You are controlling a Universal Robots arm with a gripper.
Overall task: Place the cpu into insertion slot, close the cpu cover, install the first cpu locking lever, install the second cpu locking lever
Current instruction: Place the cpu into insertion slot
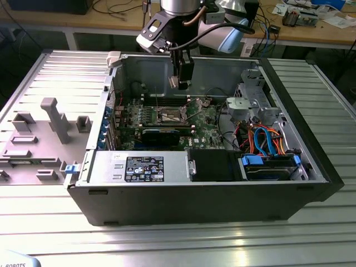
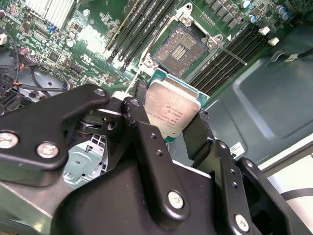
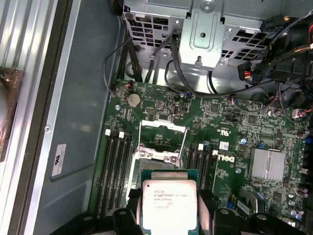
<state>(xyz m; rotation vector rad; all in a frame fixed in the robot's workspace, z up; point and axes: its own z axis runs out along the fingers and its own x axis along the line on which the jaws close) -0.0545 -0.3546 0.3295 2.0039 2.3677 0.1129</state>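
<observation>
A ribbed metal table (image 1: pixel 167 245) carries the work, and a wooden bench (image 1: pixel 328 34) strewn with cables runs behind it. An open black computer case (image 1: pixel 194 203) lies on its side on the table. Outside the case, on the exterior view's left, sits a grey moulded tray (image 1: pixel 33 150) of fixtures.

Contents of the case, largest first:
- Green circuit board (image 1: pixel 207 123), flat on the case floor.
- Power supply (image 1: pixel 139 167) along the near case wall, with a drive bay (image 1: pixel 270 166) and blue and orange cables next to it.
- Perforated metal drive cage (image 3: pixel 205 29) at one end of the case.
- Long black memory slots (image 2: pixel 142 24), running on both sides of the insertion slot (image 2: pixel 182 45).
- Finned silver heatsink (image 3: pixel 268 164) on the board.
- Insertion slot: square, with a silvery rim and its dark pin field exposed.
- Cpu cover (image 3: pixel 162 126): a thin silvery frame, swung up off the slot at one edge.

The gripper (image 2: pixel 167 113) hangs inside the case above the board. Its black fingers (image 2: pixel 146 142) are clamped on two opposite edges of the cpu (image 3: pixel 168 205). The cpu is held clear of the board, well above the slot and not yet in it. Its top is a dull silver-grey plate with small dark print, and a green border shows around the plate.
</observation>
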